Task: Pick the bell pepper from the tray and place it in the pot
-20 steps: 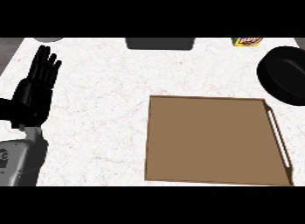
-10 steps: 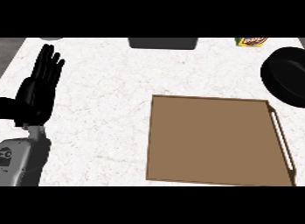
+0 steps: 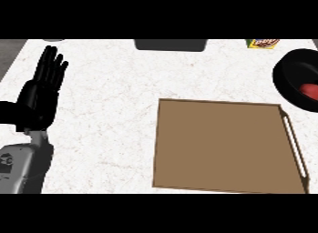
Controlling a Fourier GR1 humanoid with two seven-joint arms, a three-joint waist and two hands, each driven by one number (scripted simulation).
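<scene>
Head view: the brown tray [image 3: 225, 145] fills the lower right of the frame and nothing lies on its flat bed. At the right edge, upper part, sits the black pot [image 3: 297, 75], and a red, rounded thing shows inside it, by its colour and shape the bell pepper [image 3: 312, 91]. It rests against the pot's inner wall, close to the frame edge. The left robot hand [image 3: 41, 91] stands at the left of the frame with fingers straight and apart, pointing up, holding nothing and resting above the white desk [image 3: 114, 91]. The right robot hand does not show anywhere.

Judging from this, the pepper is already where the task wants it. As a thing to handle, a bell pepper is likely light, hollow and fairly stiff, with a smooth, waxy skin that can slide between fingers. The broad middle of its body, fingers on one side and thumb on the other, looks like the safer place to hold; the stem is too small to make out here.

At the top edge sit a dark grey box [image 3: 171, 44] and a yellow packet [image 3: 263, 43].
</scene>
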